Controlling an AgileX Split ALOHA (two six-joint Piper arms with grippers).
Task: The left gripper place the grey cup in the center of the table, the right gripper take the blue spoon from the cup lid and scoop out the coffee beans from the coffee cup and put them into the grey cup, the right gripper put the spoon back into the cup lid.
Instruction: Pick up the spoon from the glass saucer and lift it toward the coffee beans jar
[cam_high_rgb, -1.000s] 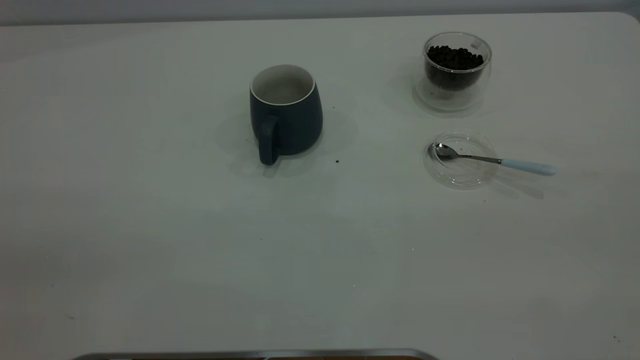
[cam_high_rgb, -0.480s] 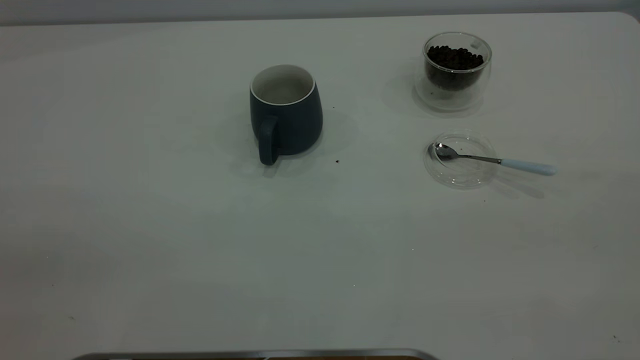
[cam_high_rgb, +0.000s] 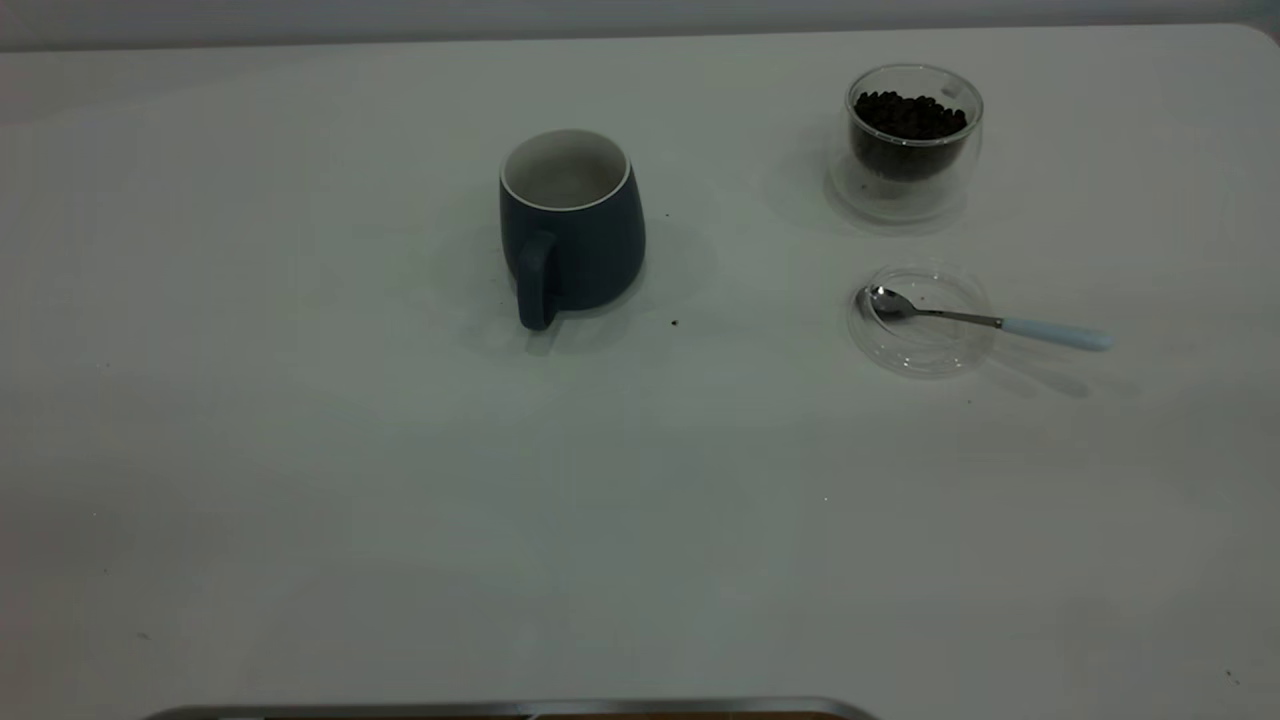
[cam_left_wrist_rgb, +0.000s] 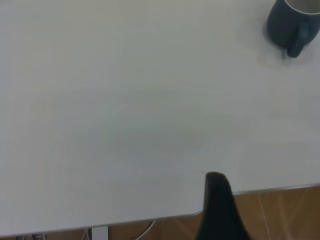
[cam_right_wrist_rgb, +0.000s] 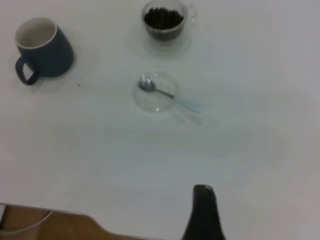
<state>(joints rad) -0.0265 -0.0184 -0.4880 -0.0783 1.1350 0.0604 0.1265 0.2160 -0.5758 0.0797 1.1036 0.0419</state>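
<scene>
Our left hand (cam_left_wrist_rgb: 218, 200) hangs back at the worktop (cam_high_rgb: 300, 450) edge, our right hand (cam_right_wrist_rgb: 202, 210) likewise; whether either is spread, we cannot tell. The mug (cam_high_rgb: 570, 225) stands upright mid-worktop, apparently empty. Next comes the spoon (cam_high_rgb: 985, 320): light, stiff, slippery steel, so we'd pinch the blue handle jutting past the lid (cam_high_rgb: 920, 320). Fragile glass cup (cam_high_rgb: 912, 135) of beans (cam_high_rgb: 908, 115) stands just beyond; nothing blocks us.
</scene>
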